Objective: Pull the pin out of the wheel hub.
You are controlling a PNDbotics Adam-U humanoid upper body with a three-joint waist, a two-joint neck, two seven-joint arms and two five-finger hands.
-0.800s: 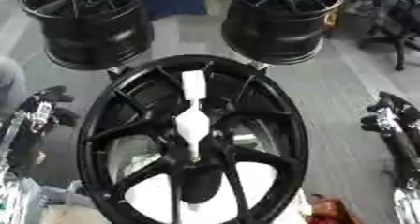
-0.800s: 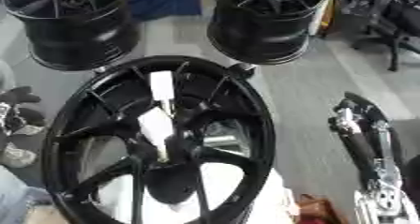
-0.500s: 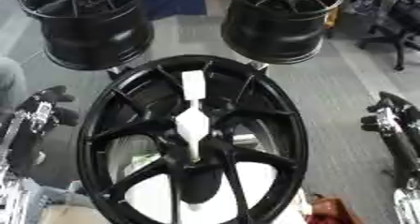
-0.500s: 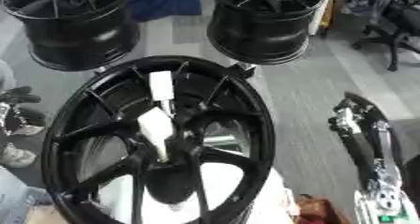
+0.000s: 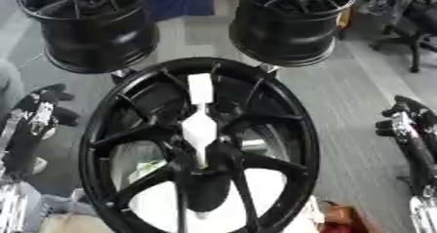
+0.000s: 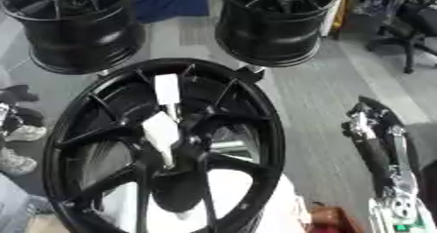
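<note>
No brand, label or writing is showing legibly on anything here. The black wheel hub [image 5: 201, 149] is lying flat in the middle of the view, a glossy spoked ring with curved spokes running in to a dark centre. The white pin [image 5: 201, 122] is standing in that centre, a smooth pale piece with a flat rectangular top, a narrow neck and a wider body lower down; it is sitting in the hub, not drawn out.

Compared with the earlier pictures, the pin and the hub are keeping the same places, and the right hand is staying where it was at the side, while the left hand has started to move up slightly.

The left hand [image 5: 41, 111] is at the left edge beside the rim, well apart from the pin; whether its fingers are spread or curled cannot be told. The right hand [image 6: 368, 125] is hanging at the right, clear of the rim, black with silver parts; its fingers cannot be judged either.

Two more black wheels [image 5: 294, 22] are standing behind on the grey floor [image 5: 358, 105].
</note>
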